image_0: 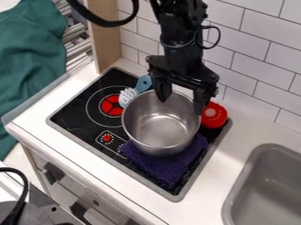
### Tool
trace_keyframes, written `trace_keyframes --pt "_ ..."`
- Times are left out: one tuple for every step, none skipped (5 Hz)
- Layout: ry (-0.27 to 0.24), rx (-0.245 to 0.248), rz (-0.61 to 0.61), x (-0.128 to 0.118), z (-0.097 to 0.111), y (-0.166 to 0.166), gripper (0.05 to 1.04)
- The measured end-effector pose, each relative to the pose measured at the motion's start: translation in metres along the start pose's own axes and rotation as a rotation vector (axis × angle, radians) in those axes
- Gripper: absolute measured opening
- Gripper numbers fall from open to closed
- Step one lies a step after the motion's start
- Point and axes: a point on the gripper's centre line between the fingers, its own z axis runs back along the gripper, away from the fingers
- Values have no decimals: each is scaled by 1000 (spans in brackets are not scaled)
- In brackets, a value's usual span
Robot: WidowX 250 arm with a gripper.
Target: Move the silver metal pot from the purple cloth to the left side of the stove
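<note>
Looking down from my station, I have the metal pot standing roughly upright on a crumpled purple cloth on the black stove top. Over its far side hangs the gripper, fingers spread apart, one reaching over the pot's mouth and the other close by its rim on the side toward a round red thing. On the opposite side, the brush lies with its pale bristles close to the pot, near the red burner; the control knob sits nearer me. Around the stove I have the white counter, the grey sink off to the right, and the tiled wall behind. As for progress, I'd judge that the gripper is placed at the pot but has no firm hold on it; the pot is down on the stove side, and any lift or shift would still be left to do. This could equally be the end of a placement, and I can't settle that from here. What I can't make out is whether either fingertip actually touches the metal. The pot hides part of the cloth, so I can't tell how far it runs underneath. The red thing is partly tucked behind the finger and pot, and the sink is cut off at the edge of my view.
</note>
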Motion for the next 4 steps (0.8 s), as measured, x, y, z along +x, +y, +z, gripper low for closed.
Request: trace_keyframes --pt "23 0 5 -4 -7 0 1009" --pt "-45 -11 2 0 -12 -8 1009" --pt "-68 -7 -37 4 -12 -25 1008" --pt "-79 -13 -58 -1 -17 -38 1008"
